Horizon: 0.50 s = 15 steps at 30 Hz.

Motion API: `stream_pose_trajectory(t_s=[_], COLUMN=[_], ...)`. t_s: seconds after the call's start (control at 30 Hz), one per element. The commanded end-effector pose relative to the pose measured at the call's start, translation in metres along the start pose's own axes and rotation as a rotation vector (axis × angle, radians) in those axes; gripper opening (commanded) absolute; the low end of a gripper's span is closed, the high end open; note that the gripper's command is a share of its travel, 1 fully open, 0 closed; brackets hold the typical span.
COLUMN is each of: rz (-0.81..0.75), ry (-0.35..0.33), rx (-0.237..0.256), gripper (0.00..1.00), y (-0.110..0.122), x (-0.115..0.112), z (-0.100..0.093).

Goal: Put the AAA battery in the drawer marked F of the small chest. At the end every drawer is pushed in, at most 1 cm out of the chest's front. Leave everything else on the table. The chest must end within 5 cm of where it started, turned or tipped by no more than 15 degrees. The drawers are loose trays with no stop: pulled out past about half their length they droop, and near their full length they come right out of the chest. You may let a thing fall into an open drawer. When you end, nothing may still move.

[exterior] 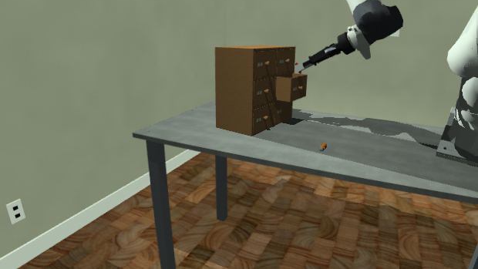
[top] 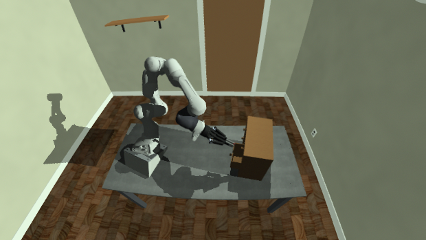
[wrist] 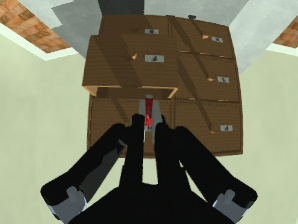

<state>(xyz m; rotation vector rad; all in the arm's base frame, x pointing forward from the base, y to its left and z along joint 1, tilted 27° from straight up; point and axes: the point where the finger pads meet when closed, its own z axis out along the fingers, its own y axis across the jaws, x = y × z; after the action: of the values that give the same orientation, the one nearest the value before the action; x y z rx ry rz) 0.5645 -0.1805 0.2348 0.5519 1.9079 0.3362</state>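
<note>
The brown chest (top: 258, 138) (exterior: 234, 89) has two columns of three drawers. One middle-row drawer (exterior: 284, 89) (wrist: 115, 62) stands well out, in the right column in the exterior view; its label is too blurred to read. The other drawers look pushed in. My gripper (top: 233, 144) (exterior: 301, 71) (wrist: 148, 109) is shut on a small red cylinder, apparently the AAA battery (exterior: 296, 64) (wrist: 149, 104). The fingertips hold it just above the open drawer, near the chest's front. Much of the battery shows between the fingertips. Whether anything touches the drawer rim cannot be told.
A small orange object (exterior: 323, 146) lies on the grey table (exterior: 366, 163) in front of the chest. The closed upper drawer (exterior: 286, 62) above the open one is close to the fingertips. Knobs stick out from the closed drawers.
</note>
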Motion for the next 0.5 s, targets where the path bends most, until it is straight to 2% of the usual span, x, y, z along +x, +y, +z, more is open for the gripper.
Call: stream_pose_trajectory(t_s=[0.0, 0.27, 0.47], rz=[-0.025, -0.025, -0.025], ry=[0.002, 0.002, 0.002], rx=[0.016, 0.016, 0.016], gripper=[0.03, 0.03, 0.03], y=[-0.005, -0.005, -0.005], x=[-0.004, -0.015, -0.018], z=[0.010, 0.028, 0.033])
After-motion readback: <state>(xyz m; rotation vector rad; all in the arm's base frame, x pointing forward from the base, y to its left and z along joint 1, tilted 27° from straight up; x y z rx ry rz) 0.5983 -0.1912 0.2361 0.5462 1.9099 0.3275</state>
